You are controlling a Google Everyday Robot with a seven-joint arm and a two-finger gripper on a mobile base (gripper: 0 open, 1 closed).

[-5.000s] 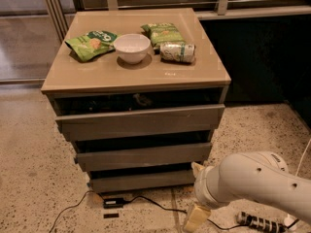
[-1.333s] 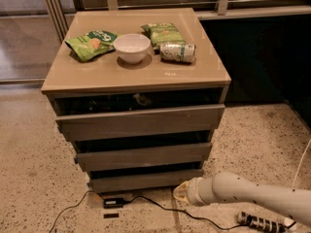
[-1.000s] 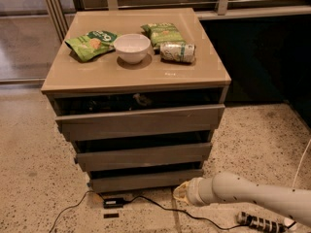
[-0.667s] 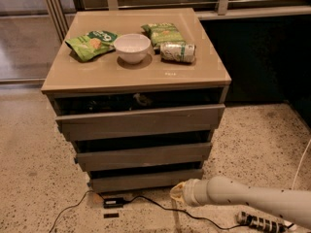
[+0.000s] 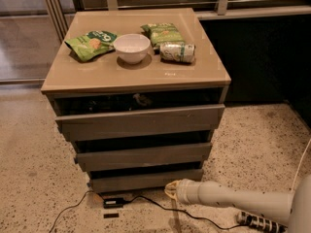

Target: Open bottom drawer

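Grey-brown bottom drawer point(image 5: 146, 180) appeared rigid and handleless; its top edge likely offered purchase. Gripper point(image 5: 171, 191) lay low by its right end, shut.

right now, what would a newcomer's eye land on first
The pale arm reaching in low from the right stands out first, its tool near the floor by the lower right corner of the bottom drawer. Then the cabinet top: a white bowl, a green snack bag left of it, a second bag and a can to its right.
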